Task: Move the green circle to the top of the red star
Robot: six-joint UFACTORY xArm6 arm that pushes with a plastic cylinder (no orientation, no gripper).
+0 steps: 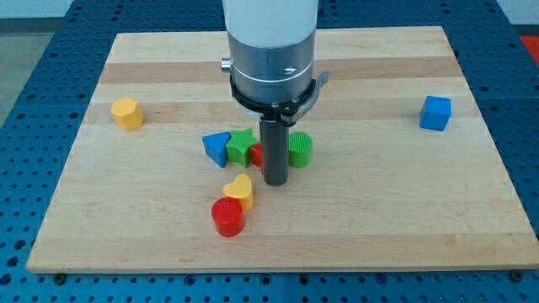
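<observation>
The green circle point(301, 149) stands on the wooden board point(404, 210) just right of the rod. The red star point(256, 155) is mostly hidden behind the rod; only its left edge shows. My tip point(276, 181) rests on the board just below and between the red star and the green circle, close to both. A green star point(242, 146) sits left of the red star, and a blue triangle point(217, 148) lies left of that.
A yellow heart point(239, 192) and a red circle point(227, 217) lie below the cluster, to the tip's left. A yellow hexagon point(127, 113) sits at the view's left. A blue cube point(435, 113) sits at the view's right.
</observation>
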